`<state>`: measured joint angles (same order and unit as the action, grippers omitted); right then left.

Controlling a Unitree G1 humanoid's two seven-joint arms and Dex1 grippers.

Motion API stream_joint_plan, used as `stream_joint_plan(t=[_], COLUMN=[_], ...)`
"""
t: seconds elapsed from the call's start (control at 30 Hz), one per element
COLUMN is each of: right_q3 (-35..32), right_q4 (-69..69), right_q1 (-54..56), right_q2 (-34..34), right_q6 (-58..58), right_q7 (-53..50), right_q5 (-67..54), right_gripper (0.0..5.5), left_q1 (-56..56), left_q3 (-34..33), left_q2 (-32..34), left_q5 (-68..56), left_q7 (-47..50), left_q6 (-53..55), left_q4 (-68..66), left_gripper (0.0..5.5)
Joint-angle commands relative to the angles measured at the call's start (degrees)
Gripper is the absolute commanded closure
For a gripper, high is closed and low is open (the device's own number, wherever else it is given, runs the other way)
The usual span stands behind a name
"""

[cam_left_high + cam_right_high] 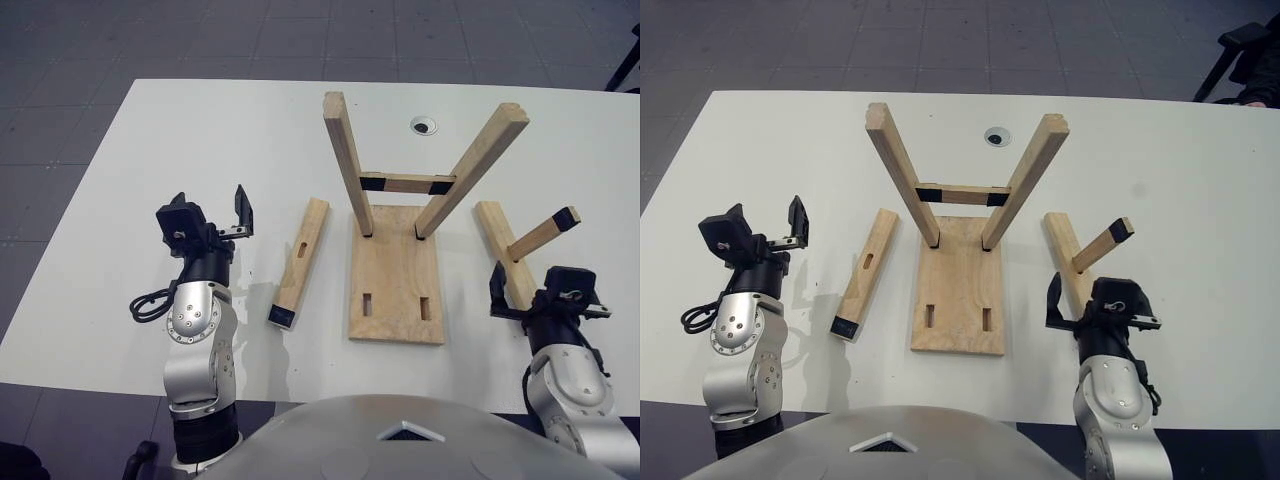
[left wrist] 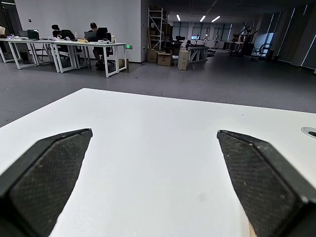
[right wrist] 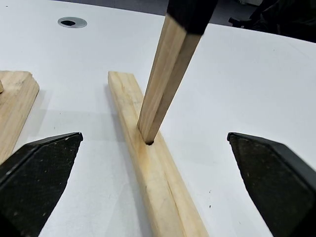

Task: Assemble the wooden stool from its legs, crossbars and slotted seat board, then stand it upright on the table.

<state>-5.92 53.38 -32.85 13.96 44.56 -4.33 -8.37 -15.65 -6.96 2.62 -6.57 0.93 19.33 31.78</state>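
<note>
Your seat board lies flat mid-table, with two legs and a crossbar standing in its far slots. The spare leg lies just left of it. On the right lies a fourth leg with an angled crossbar plugged in. Left end effector is released over the table. Right end effector is released, straddling the fourth leg's near end.

Tilted crossbar — obstacle before right hand

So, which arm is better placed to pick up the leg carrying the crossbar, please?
Right: the right claw, open, faces that leg and crossbar, while the left claw sits left of the spare leg.
</note>
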Motion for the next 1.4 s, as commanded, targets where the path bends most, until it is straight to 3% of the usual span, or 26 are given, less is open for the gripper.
stream_joint_plan(t=[0.03, 0.17, 0.37, 0.7, 0.87, 1.03, 1.4], right_q3=[-5.9, -11.1, -12.2, -3.3, -1.3, -1.1, -0.9], right_q4=[-4.3, -11.2, -20.3, -20.9, -24.1, -27.7, -27.5], right_q1=[2.9, 6.1, 10.0, 6.3, 8.4, 9.6, 9.1], right_q2=[9.9, 14.8, 20.1, 19.4, 25.4, 28.5, 28.2], right_q6=[10.0, 11.9, 7.5, 7.6, 8.3, 6.7, 6.6], right_q7=[14.4, 19.6, 21.6, 22.6, 27.4, 29.5, 30.5], right_q5=[-9.2, -11.0, -6.9, -4.7, -4.6, -3.3, -3.5], right_gripper=[0.04, 0.04, 0.04, 0.04, 0.04, 0.84, 2.74], left_q1=[-0.6, -0.6, -1.0, -0.2, 0.0, -0.1, -0.3], left_q3=[0.4, 0.4, -0.2, -0.5, -0.3, -0.2, -0.4], left_q2=[-0.5, -0.6, -0.7, -0.5, -0.6, -0.7, -0.7], left_q5=[0.1, 0.0, -0.4, -0.9, -1.2, -1.4, -1.7], left_q7=[0.2, 0.2, 0.1, -0.1, 0.3, 0.3, 0.2], left_q6=[0.4, 0.5, 0.8, 2.1, 2.7, 3.3, 4.1], left_q4=[0.6, 0.8, 1.8, 2.5, 3.0, 3.6, 4.4], left_gripper=[0.82, 0.82, 0.82, 0.82, 0.82, 0.82, 0.82])
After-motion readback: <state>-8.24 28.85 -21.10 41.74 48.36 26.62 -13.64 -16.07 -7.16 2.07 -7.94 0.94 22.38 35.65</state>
